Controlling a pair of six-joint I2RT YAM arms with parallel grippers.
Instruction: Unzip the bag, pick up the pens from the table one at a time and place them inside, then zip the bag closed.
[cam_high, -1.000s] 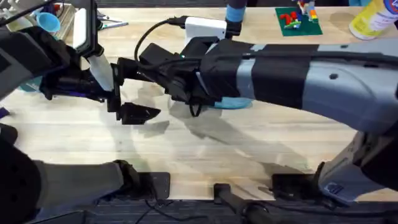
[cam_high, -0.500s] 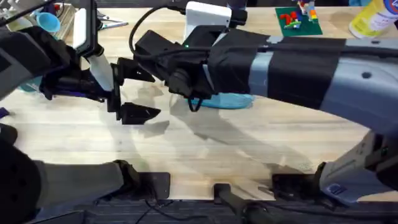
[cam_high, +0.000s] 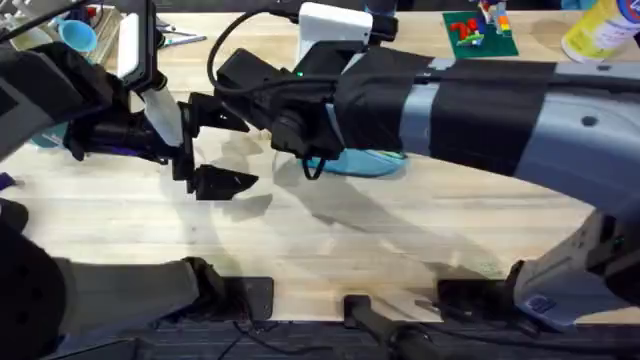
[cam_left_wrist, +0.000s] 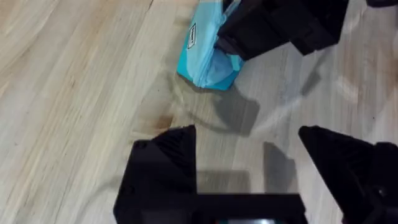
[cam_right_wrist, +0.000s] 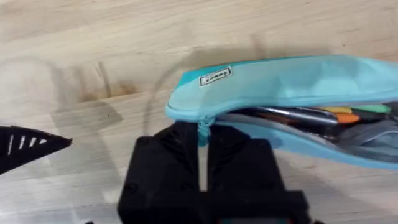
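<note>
- Left gripper (cam_high: 205, 150): hovers over bare table (cam_high: 330, 235) to the left of the bag (cam_high: 365, 160), well apart from it. Its two black fingers (cam_left_wrist: 163, 163) stand wide apart with nothing between them; only wood grain in the gap.
- Open room: bare planks lie left of the bag and between it and the near table edge.
- Bag: one light blue pouch lying flat on the table, mostly hidden under the right arm from overhead. In the right wrist view the zipper is part open and the mouth gapes.
- Right gripper (cam_right_wrist: 202, 163): at the bag's left end, fingers closed on the zipper pull (cam_right_wrist: 202, 127).
- Pens (cam_right_wrist: 323, 113): inside the bag's mouth, orange, green and dark barrels; exact count cannot be told.
- Surface: pale jointed wood, shadows of both arms across it.
</note>
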